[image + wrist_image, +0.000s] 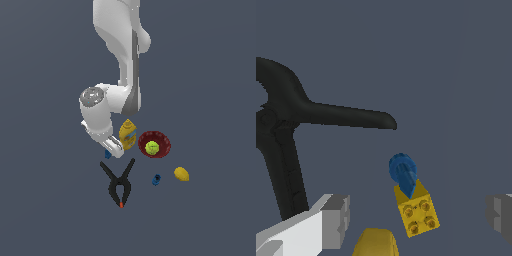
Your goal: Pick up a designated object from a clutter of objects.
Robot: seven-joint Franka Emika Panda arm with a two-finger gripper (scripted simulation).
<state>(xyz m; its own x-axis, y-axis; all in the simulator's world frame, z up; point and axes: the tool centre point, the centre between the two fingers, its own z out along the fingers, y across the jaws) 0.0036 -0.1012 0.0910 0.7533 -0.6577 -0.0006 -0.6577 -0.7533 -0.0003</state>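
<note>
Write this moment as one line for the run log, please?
phase: approach | target: yellow-and-blue toy piece lying between open jaws, untouched | gripper low beside mustard bottle | black clamp nearby

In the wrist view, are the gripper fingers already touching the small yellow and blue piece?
No: the fingers stand apart from the yellow and blue piece, with gaps on both sides.
</note>
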